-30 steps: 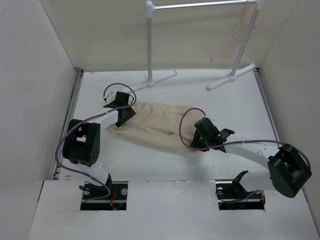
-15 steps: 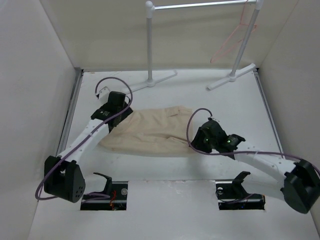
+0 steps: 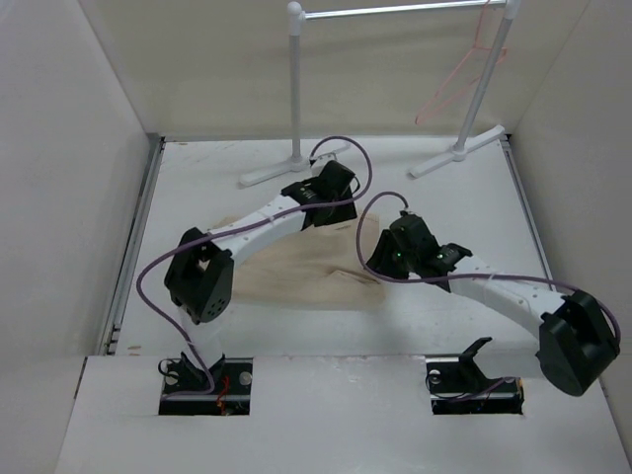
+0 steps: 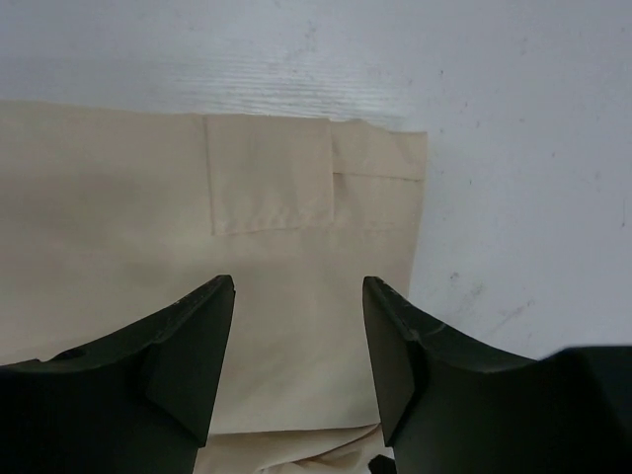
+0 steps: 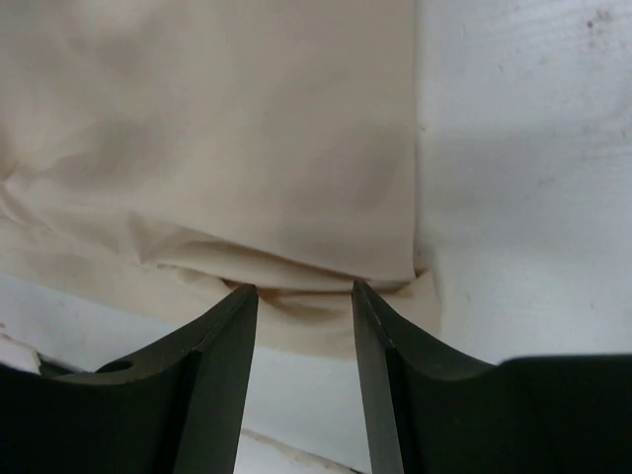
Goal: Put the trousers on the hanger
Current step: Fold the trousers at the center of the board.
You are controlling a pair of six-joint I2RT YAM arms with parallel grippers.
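The beige trousers (image 3: 296, 275) lie folded flat on the white table, mid-left. The pink hanger (image 3: 457, 77) hangs from the rack's rail at the back right, far from both grippers. My left gripper (image 3: 334, 188) reaches across the cloth to its far right end. In the left wrist view it (image 4: 296, 296) is open and empty just above the trousers (image 4: 197, 257) near a cloth corner. My right gripper (image 3: 387, 255) is at the trousers' right edge. In the right wrist view it (image 5: 304, 296) is open, with a folded edge of the trousers (image 5: 247, 168) between its tips.
The white tubular rack stands at the back, with posts (image 3: 295, 89) and a metal rail (image 3: 395, 11). Its feet (image 3: 296, 161) lie on the table close behind my left gripper. White walls enclose the table left, right and back.
My left arm has swung from the trousers' left end across to their far right end. My right gripper has shifted slightly back. The trousers have shifted and lie flatter.
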